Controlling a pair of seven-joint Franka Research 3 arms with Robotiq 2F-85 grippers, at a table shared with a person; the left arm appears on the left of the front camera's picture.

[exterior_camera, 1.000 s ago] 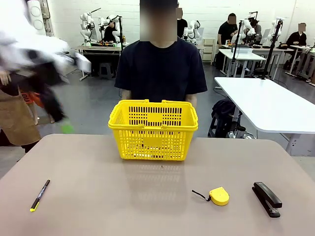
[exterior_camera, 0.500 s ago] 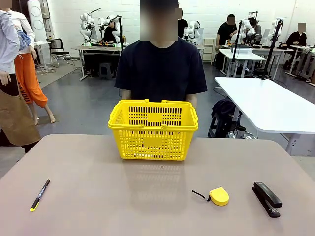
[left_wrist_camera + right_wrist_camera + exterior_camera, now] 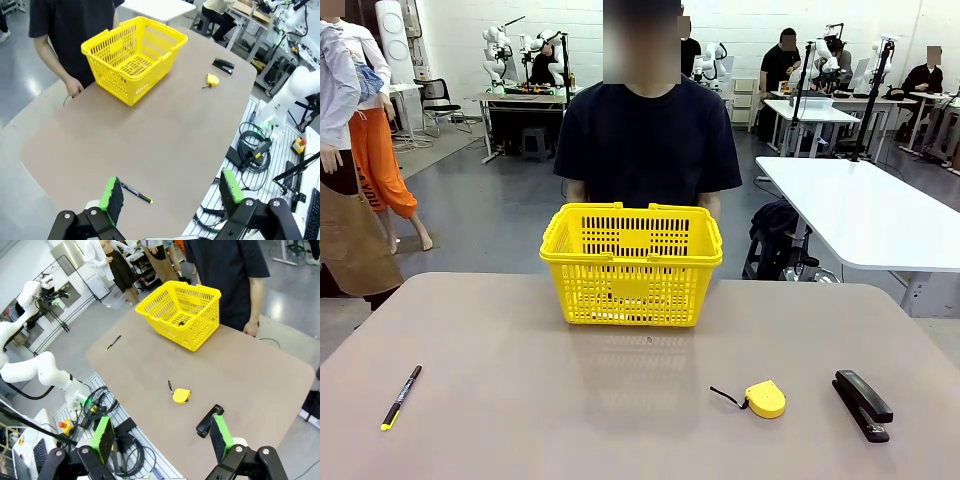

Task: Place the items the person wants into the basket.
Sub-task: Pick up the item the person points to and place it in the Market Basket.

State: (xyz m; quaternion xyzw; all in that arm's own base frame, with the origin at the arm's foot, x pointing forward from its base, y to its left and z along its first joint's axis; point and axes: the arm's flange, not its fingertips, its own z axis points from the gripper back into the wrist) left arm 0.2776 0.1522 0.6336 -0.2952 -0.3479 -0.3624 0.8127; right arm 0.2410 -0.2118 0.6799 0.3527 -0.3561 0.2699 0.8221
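One pen (image 3: 401, 397) lies near-left on the bench (image 3: 620, 400), well apart from the far basket (image 3: 631, 265). Empty, the left fingers (image 3: 112, 197) and right fingers (image 3: 103, 439) gape wide; the left should straddle the pen's middle squarely before closing.

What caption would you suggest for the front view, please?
Person in navy T-shirt behind a yellow lattice plastic basket; thin black yellow-tipped pen, round yellow tape measure and black stapler lie nearer.
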